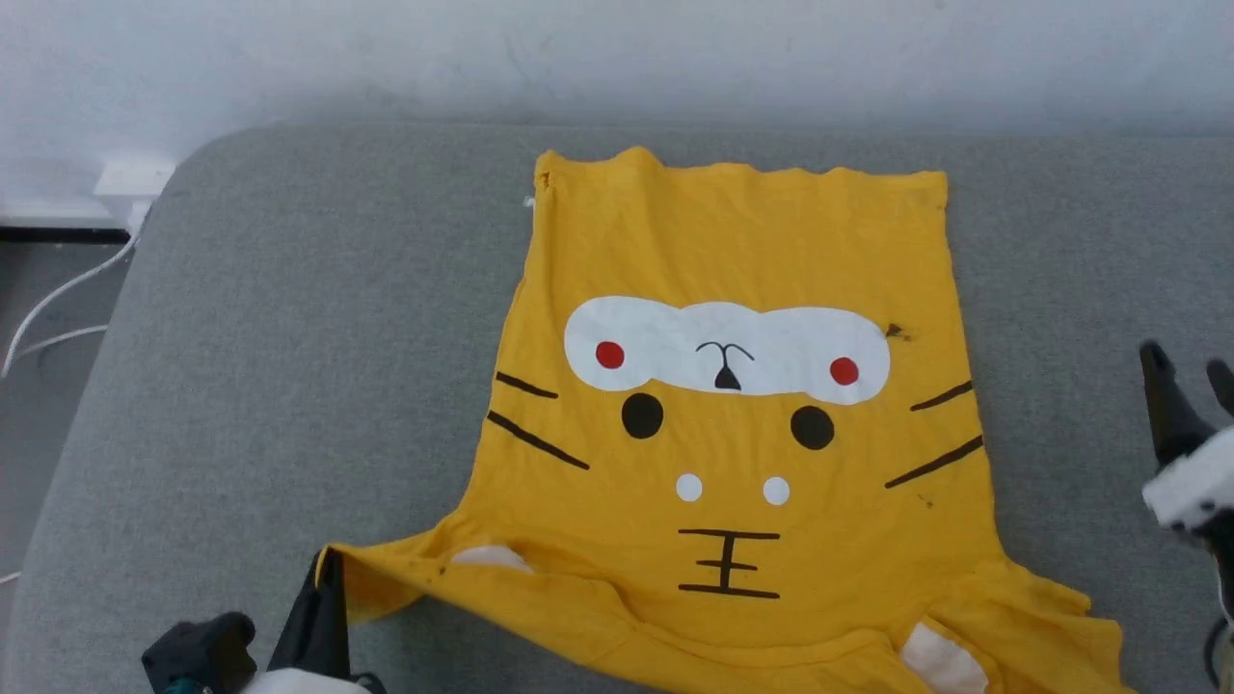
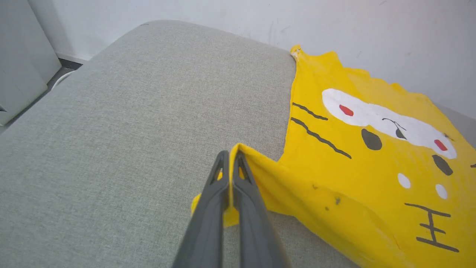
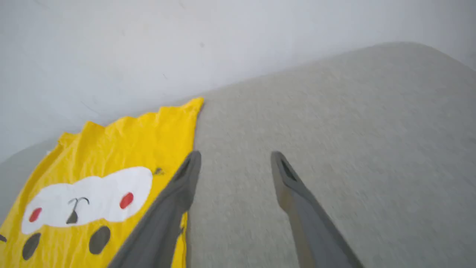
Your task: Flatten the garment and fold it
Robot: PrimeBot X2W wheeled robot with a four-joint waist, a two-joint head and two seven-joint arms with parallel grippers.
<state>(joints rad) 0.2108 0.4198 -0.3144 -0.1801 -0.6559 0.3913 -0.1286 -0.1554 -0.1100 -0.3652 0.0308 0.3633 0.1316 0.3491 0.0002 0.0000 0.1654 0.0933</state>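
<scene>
Yellow cotton, thin and limp by the look of it, the garment (image 1: pixel 733 241) lies print-up on the grey cushion (image 1: pixel 289 337), hem toward the wall (image 1: pixel 617 58) and sleeves nearest the robot, mostly flat but rumpled along the near edge. It should weigh next to nothing and bunch rather than slide, so corners and seams are the places to take it, as the left gripper (image 2: pixel 231 156) does, pinched tight on the tip of the left sleeve (image 1: pixel 405 569). The right gripper (image 3: pixel 236 156) hangs spread wide, holding nothing, over bare cushion just beside the garment's right edge.
</scene>
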